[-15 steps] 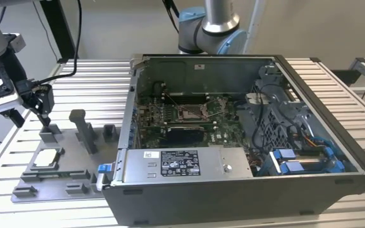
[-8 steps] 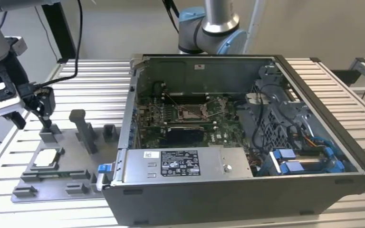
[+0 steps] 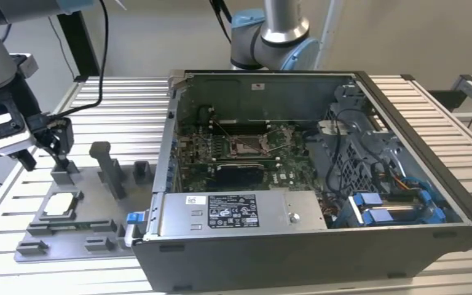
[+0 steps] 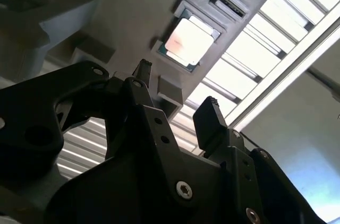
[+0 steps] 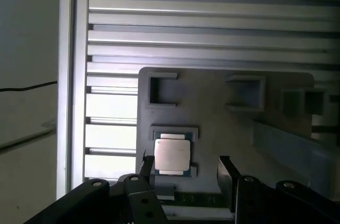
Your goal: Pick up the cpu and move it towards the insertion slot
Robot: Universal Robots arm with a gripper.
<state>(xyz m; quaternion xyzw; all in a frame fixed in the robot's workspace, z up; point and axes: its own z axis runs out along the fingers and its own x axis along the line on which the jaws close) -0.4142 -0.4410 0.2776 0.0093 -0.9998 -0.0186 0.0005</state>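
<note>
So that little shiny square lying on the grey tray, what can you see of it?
It is the cpu, a small flat square chip with a silvery-white, metal-looking top and a darker rim. It lies flat, top up, in a shallow framed seat of the grey tray, at the exterior view's left. The seat alone touches it: the open pincer hangs above it, apart, holding nothing.

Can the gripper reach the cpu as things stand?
Probably yes: the gripper hangs open above the grey tray, the cpu lies uncovered in its recess, and nothing sits between them.
</note>
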